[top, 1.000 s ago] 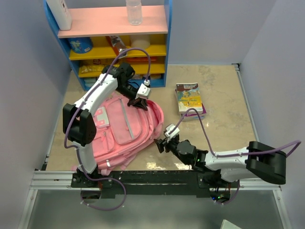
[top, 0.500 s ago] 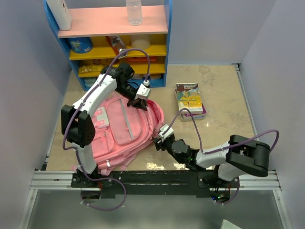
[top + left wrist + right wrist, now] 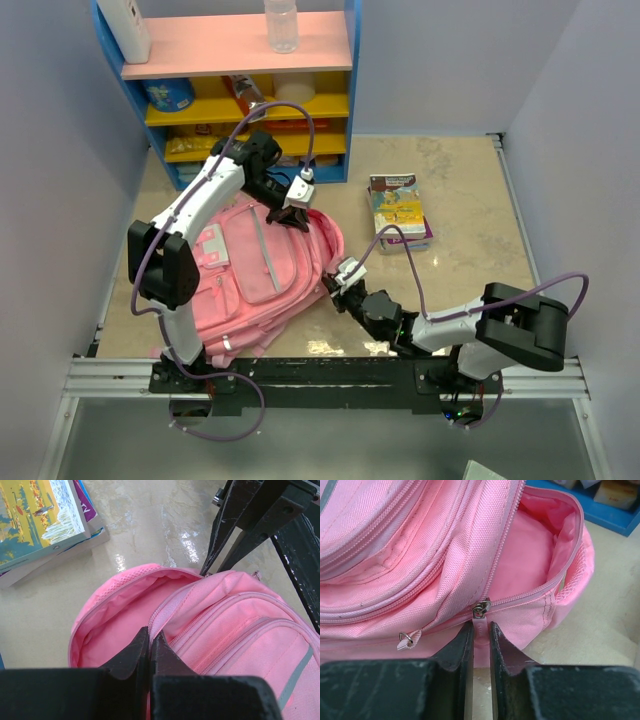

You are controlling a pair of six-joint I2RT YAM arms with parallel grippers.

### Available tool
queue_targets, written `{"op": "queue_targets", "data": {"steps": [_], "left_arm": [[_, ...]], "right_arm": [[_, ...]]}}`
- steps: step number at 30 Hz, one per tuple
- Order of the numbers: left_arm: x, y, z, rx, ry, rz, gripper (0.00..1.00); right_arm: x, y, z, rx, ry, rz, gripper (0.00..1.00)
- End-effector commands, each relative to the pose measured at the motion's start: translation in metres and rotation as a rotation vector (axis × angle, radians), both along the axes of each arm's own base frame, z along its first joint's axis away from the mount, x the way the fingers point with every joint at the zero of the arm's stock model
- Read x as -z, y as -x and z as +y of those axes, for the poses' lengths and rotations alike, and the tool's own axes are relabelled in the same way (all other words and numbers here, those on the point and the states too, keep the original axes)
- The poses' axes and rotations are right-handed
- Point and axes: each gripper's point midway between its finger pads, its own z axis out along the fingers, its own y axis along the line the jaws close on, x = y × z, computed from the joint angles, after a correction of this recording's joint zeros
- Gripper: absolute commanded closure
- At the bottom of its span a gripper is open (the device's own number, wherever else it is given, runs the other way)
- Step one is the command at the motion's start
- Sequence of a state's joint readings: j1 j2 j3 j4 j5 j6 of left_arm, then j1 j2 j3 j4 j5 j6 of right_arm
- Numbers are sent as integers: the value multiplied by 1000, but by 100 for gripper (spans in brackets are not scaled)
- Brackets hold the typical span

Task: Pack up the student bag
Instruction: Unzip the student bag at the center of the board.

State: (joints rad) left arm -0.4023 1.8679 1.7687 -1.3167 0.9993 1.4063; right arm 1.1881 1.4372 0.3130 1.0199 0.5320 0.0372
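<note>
Student bag, a large pink backpack, lies flat on the left half of the table, in front of the blue shelf unit, with its top end turned toward the middle of the table. Its main compartment gapes at that end, and the pale pink lining shows inside. The left gripper reaches over the bag from the shelf side. Its jaws are pressed together on the near lip of the opening, pinching the fabric and lifting it from the far lip. The right gripper comes in low from the near edge to the bag's right side. Its jaws stand narrow, almost closed, with the pink pull tab of the main zip caught between them, just below the metal slider at the end of the open run. To the right, well apart from the bag, a small stack of books lies flat on the table, untouched. The step in hand is judged to be opening the compartment: one arm holds the mouth while the other works the zip. The next move probably calls for drawing the slider further along its track while the left grip keeps the fabric taut, so that the mouth is wide enough for the books.
</note>
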Motion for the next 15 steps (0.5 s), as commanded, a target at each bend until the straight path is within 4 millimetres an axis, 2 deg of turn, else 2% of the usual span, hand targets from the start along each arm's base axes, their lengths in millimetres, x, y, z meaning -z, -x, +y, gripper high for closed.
{"op": "queue_targets", "data": {"steps": [1, 4, 10, 15], "left_arm": [[-41, 16, -13, 36, 139, -25, 100], [-39, 13, -15, 38, 145, -19, 100], [-39, -2, -27, 31, 170, 21, 100], [-48, -22, -39, -32, 201, 9, 100]], "right_arm": [[-25, -3, 6, 3, -87, -28, 92], [-22, 1, 6, -16, -82, -4, 100], [-9, 19, 15, -91, -108, 75, 100], [-4, 36, 29, -152, -96, 99, 100]]}}
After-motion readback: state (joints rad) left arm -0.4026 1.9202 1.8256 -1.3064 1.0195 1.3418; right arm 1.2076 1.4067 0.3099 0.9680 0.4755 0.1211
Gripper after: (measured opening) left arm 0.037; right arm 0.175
